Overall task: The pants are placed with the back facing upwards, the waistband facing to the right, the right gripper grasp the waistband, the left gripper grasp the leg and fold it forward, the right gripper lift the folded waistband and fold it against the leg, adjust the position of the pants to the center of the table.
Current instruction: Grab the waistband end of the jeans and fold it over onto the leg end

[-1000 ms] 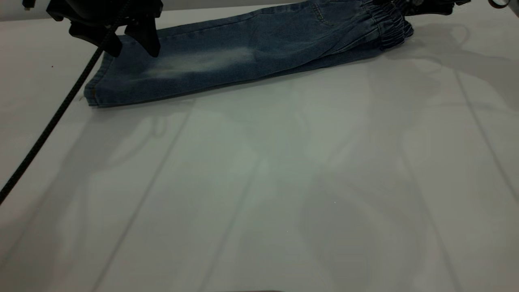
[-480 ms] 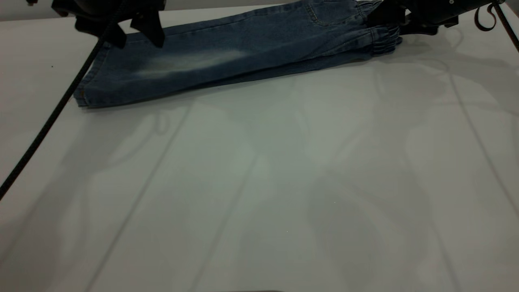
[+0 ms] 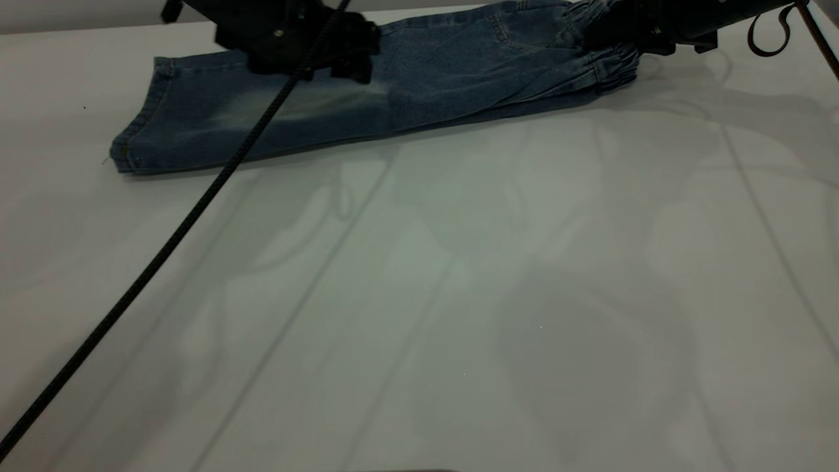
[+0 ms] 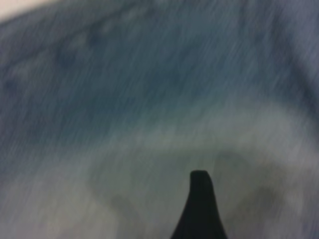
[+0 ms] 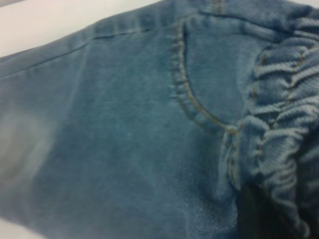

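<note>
A: Two grippers, one pair of pants (image 3: 367, 105). Pants already folded lengthwise, lying along the far edge of the desk (image 3: 459, 314), long axis running from the far-left corner toward the far-right corner.

B: Waistband where?

A: Waistband (image 3: 613, 62) at the far-right end, hem (image 3: 134, 141) at the far-left end. The right gripper (image 3: 623, 29) sits right at the waistband, so it's the nearer arm for the next fold. Right wrist view shows the gathered elastic bunched close against the camera, front pocket seam just beside it.

B: Pinching it?

A: Looks like it's on the elastic, but the fingertips are hidden behind cloth. Can't tell whether they're clamped or spread.

B: Left one?

A: Left gripper (image 3: 341, 56) hovers over the mid-leg, about halfway along the pants, well apart from the hem. Left wrist view only shows one dark fingertip (image 4: 200, 204) over faded denim. It's open.

B: So the coming move?

A: My read: waistband gets lifted and carried along the long axis toward the hem, i.e. from the far-right toward the far-left. Target end lies well apart from the right gripper, with the left gripper in between, so it likely needs to clear out or pin the fold line.

B: Centring?

A: Not done; pants sit at the far edge, near half of the desk bare.
</note>
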{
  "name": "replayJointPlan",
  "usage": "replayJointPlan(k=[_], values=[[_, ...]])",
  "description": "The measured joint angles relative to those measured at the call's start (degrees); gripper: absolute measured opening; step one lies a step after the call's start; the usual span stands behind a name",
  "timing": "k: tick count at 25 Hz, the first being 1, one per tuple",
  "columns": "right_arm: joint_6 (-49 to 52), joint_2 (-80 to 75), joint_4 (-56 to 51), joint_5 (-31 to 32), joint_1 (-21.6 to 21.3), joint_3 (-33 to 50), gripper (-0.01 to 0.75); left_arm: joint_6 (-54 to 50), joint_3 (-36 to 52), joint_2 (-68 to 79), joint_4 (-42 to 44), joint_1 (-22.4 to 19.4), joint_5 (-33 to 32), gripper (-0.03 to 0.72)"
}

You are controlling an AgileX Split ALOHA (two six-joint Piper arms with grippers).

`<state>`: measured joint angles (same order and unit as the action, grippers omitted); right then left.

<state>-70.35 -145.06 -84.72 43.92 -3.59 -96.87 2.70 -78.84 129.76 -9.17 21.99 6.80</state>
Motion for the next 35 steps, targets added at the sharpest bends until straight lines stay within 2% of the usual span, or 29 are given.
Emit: replayJointPlan(k=[3, 5, 12, 18, 22, 27, 31, 35], values=[[1.24, 0.0, 0.27, 3.02, -0.4, 0.0, 0.06, 0.11, 0.0, 1.67, 0.0, 0.54, 6.06, 0.505], [2.21, 0.05, 0.29, 4.15, -0.73, 0.0, 0.06, 0.11, -0.04, 2.86, 0.0, 0.81, 7.23, 0.495], [5.69, 5.03, 1.73, 9.12, -1.21, 0.06, 0.06, -0.12, -0.04, 5.4, -0.01, 1.11, 7.07, 0.485], [6.33, 11.32, 1.28, 12.33, 1.14, 0.0, 0.06, -0.36, -0.63, 5.4, -0.06, 1.89, 5.18, 0.485], [7.78, 13.14, 1.6, 13.13, 4.29, -1.16, 0.06, -0.38, -3.09, 5.02, -0.06, 1.94, -2.07, 0.485], [9.22, 13.27, 2.98, 14.19, 5.58, -2.61, 0.06, 0.33, -8.5, 2.11, 0.0, -0.23, -16.72, 0.485], [11.43, 13.27, 4.94, 14.45, 6.63, -4.33, 0.06, 1.81, -12.1, -1.09, 0.17, -4.66, -26.27, 0.485], [13.02, 13.27, 5.66, 14.75, 7.95, -6.11, 0.06, 1.92, -13.36, -1.52, 1.1, -10.24, -32.46, 0.485]])
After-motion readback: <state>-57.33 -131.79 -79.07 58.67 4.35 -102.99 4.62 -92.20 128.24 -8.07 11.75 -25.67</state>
